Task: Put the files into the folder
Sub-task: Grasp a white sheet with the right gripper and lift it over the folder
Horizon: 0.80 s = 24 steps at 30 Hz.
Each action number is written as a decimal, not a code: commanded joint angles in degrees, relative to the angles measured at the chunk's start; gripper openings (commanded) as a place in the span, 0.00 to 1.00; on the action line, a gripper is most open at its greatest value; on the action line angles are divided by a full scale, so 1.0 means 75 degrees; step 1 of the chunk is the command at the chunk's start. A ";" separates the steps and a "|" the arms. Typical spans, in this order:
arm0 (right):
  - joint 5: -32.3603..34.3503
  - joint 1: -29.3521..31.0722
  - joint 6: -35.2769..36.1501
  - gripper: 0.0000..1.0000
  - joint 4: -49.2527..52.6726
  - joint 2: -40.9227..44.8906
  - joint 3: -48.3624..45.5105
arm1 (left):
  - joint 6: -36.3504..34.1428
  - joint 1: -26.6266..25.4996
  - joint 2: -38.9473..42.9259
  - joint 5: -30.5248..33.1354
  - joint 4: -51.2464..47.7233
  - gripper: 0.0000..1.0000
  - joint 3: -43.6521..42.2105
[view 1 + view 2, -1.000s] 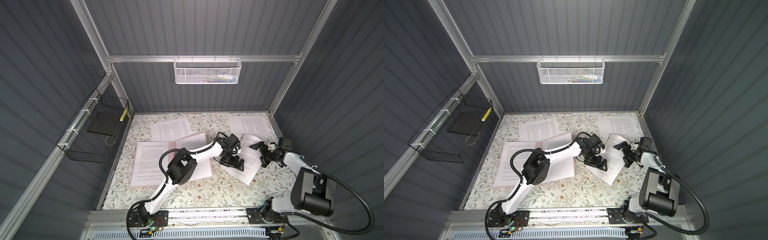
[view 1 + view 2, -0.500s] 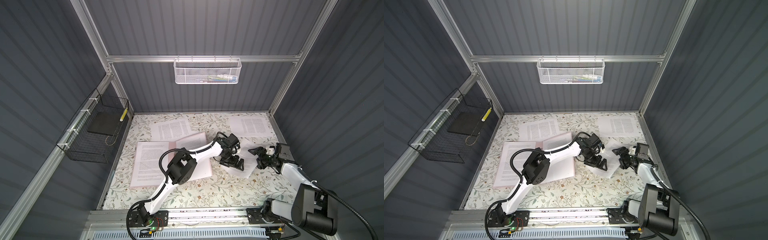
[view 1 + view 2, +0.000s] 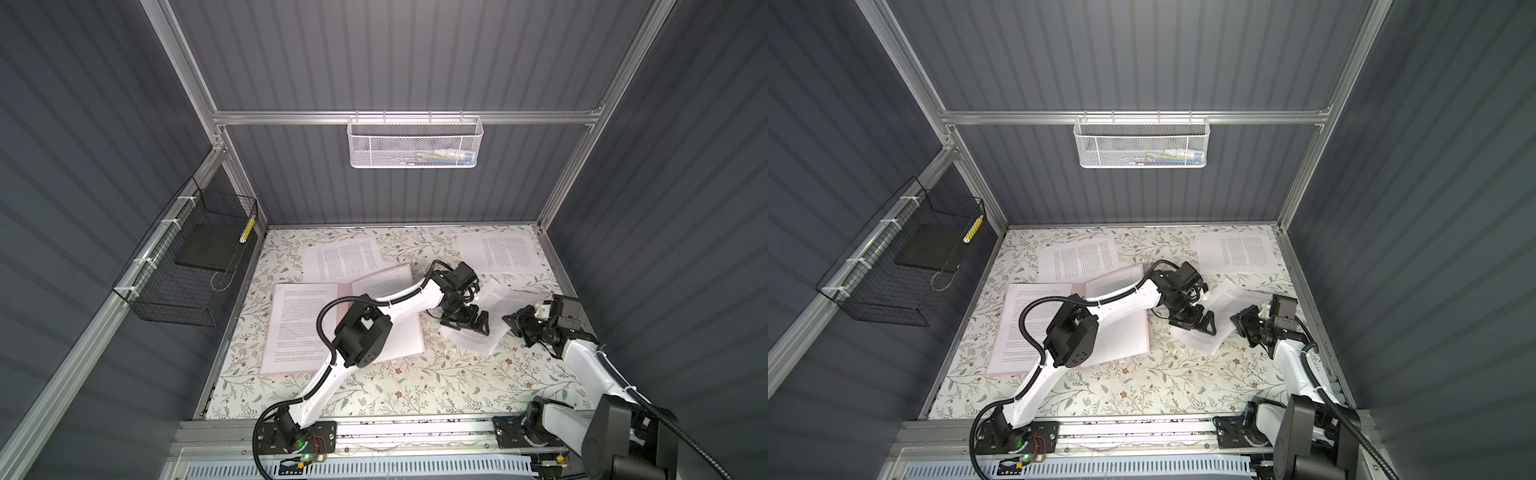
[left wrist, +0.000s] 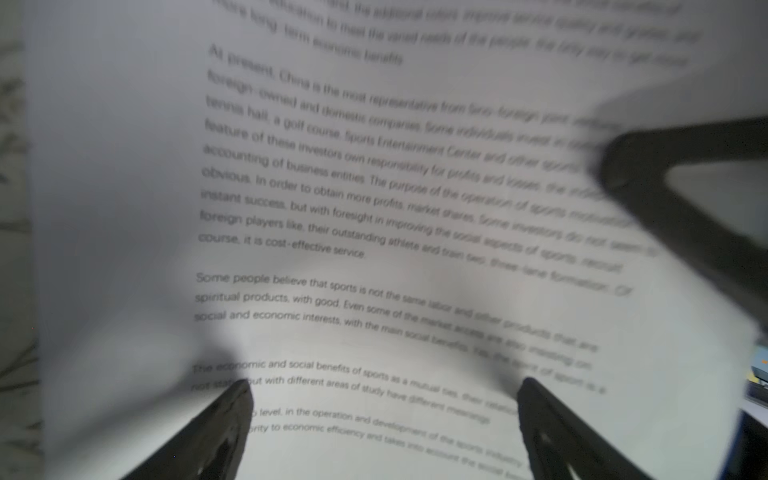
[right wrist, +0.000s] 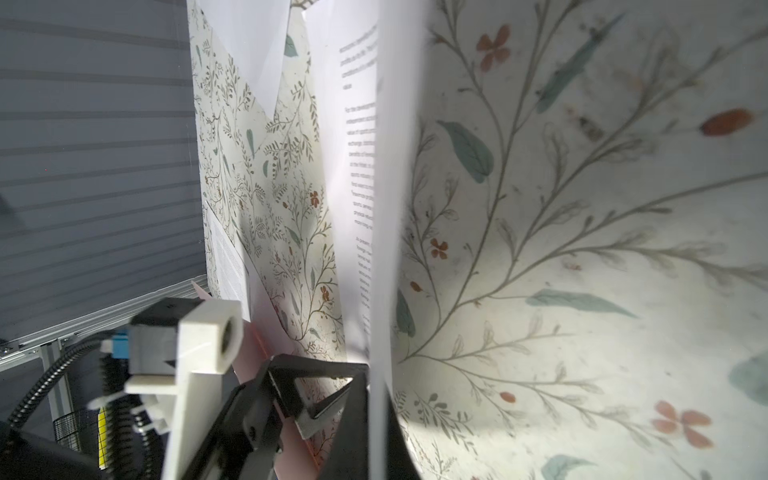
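The pale pink folder (image 3: 344,291) (image 3: 1077,289) lies open at the left of the table with a printed sheet (image 3: 299,328) on its left half. Another of the files, a white sheet (image 3: 494,297) (image 3: 1225,299), lies right of the folder. My left gripper (image 3: 465,322) (image 3: 1194,322) (image 4: 384,399) stands open with both fingertips (image 4: 226,419) a little above that sheet (image 4: 374,208). My right gripper (image 3: 513,322) (image 3: 1239,322) (image 5: 376,415) is shut on the sheet's right edge (image 5: 386,208), which curls up off the table.
Two more printed sheets lie at the back left (image 3: 345,259) and the back right (image 3: 498,251). A black wire basket (image 3: 187,266) holding a black slab (image 3: 203,249) hangs on the left wall. A white mesh basket (image 3: 415,143) hangs on the back wall.
My right gripper has gone from open to shut on the sheet's right edge, moving a little toward the left gripper. The left gripper has stayed open but has begun to rise off the sheet.
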<state>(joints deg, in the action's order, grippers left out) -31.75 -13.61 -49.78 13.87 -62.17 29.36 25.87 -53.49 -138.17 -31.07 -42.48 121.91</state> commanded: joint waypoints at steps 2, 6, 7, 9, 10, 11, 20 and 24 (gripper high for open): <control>0.0701 0.0581 0.0876 0.00 0.1037 0.0452 0.1294 | 0.0314 0.0385 0.1004 -0.0465 0.0772 1.00 0.0474; 0.1412 0.1685 0.1890 0.00 0.2412 0.0203 0.3380 | 0.0335 0.0839 0.2758 0.0439 0.1511 1.00 -0.1113; 0.1504 0.2027 0.2165 0.00 0.2695 -0.0006 0.3915 | 0.0357 0.1015 0.3308 0.0805 0.1769 1.00 -0.1804; 0.1566 0.2703 0.2493 0.00 0.3147 -0.0566 0.4948 | 0.0311 0.1376 0.4257 0.1779 0.1872 1.00 -0.2905; 0.1584 0.3086 0.2616 0.00 0.3340 -0.0856 0.5446 | 0.0260 0.1563 0.4699 0.2283 0.1702 1.00 -0.3315; 0.1579 0.3432 0.2714 0.00 0.3483 -0.1106 0.5868 | 0.0263 0.1776 0.5037 0.2633 0.1547 1.00 -0.3613; 0.0506 0.6418 0.2650 0.00 0.3960 -0.3648 0.9811 | 0.0362 0.3637 0.6978 0.5124 -0.0418 1.00 -0.4691; 0.0164 0.6405 0.2026 0.00 0.3107 -0.3837 0.9512 | 0.0469 0.4249 0.7421 0.5087 -0.0442 1.00 -0.4919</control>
<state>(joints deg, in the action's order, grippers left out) -27.97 35.55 -31.97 38.94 -91.29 101.84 28.32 -23.35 -85.23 3.77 -42.22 85.76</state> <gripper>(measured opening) 0.044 0.997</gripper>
